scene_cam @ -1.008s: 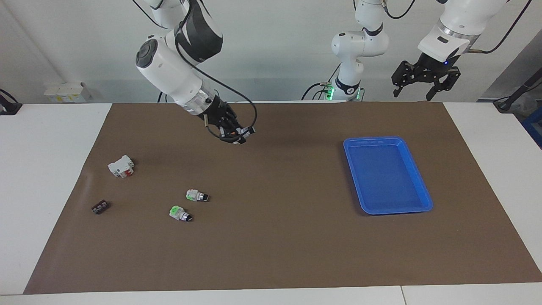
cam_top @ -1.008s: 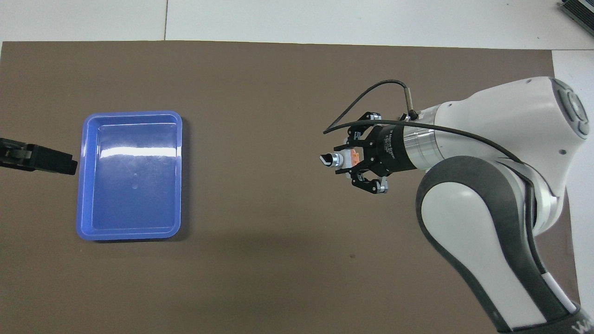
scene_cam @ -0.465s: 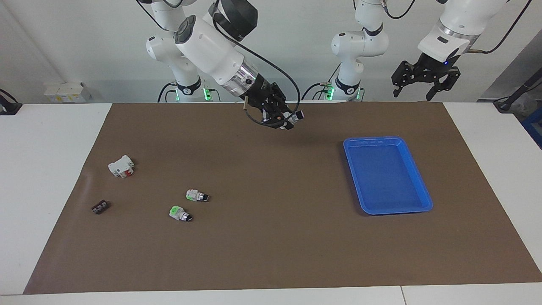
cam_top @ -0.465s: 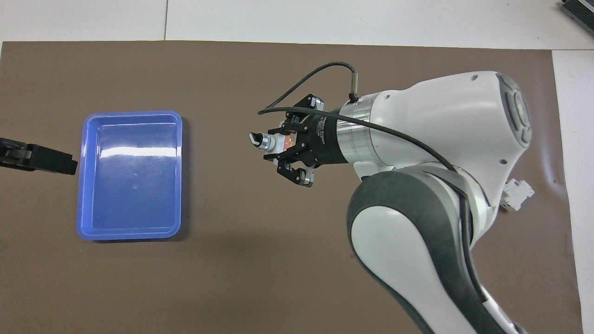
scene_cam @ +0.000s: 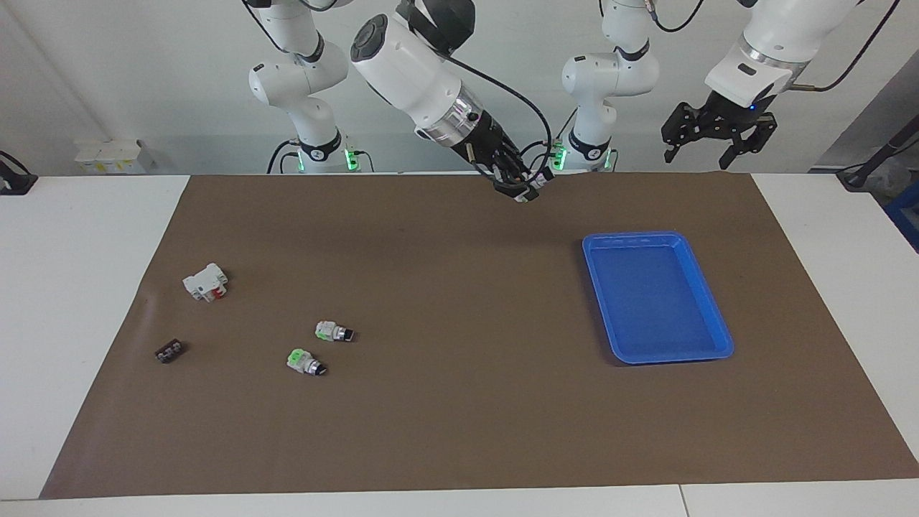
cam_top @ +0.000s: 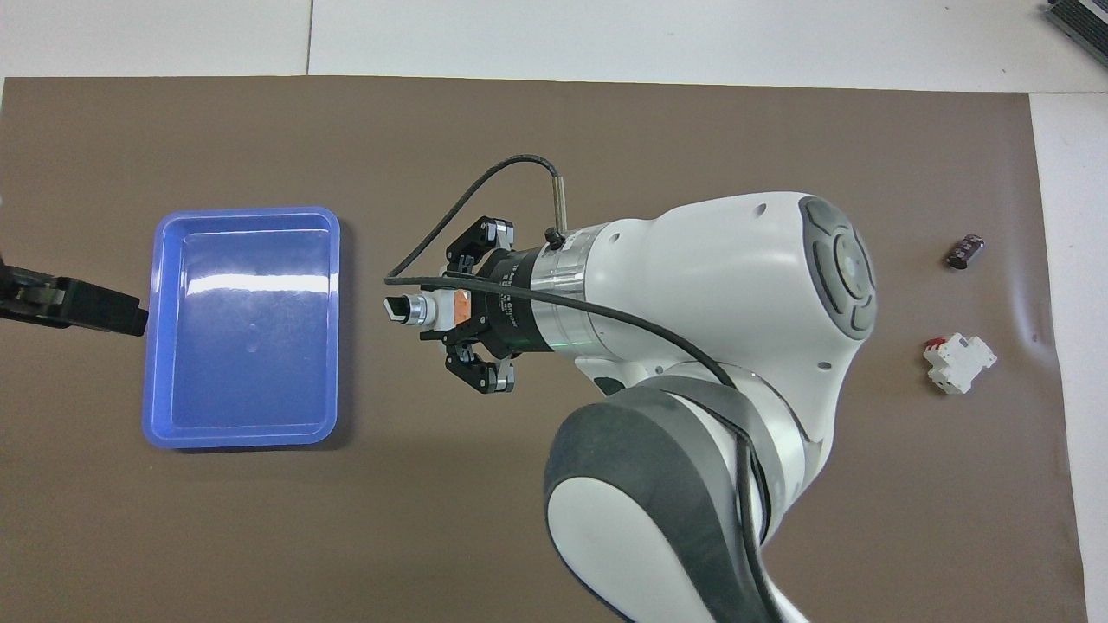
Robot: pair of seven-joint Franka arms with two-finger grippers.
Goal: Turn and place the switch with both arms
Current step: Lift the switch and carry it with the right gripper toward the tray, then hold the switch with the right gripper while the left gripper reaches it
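My right gripper is shut on the orange block end of the switch and holds it in the air, tilted. The silver collar and black knob stick out toward the blue tray. In the facing view this gripper is raised over the brown mat, short of the tray; the switch is hard to make out there. My left gripper hangs open and empty, high up beside the tray's outer edge. Its black tip shows beside the tray in the overhead view.
At the right arm's end of the mat lie a white and red breaker, a small black part, a pale-green-trimmed switch and a bright green switch. The breaker and black part also show overhead. Nothing lies in the tray.
My right gripper has swung with the switch from over the middle of the mat toward the tray, rising a little. The left arm has hardly moved.
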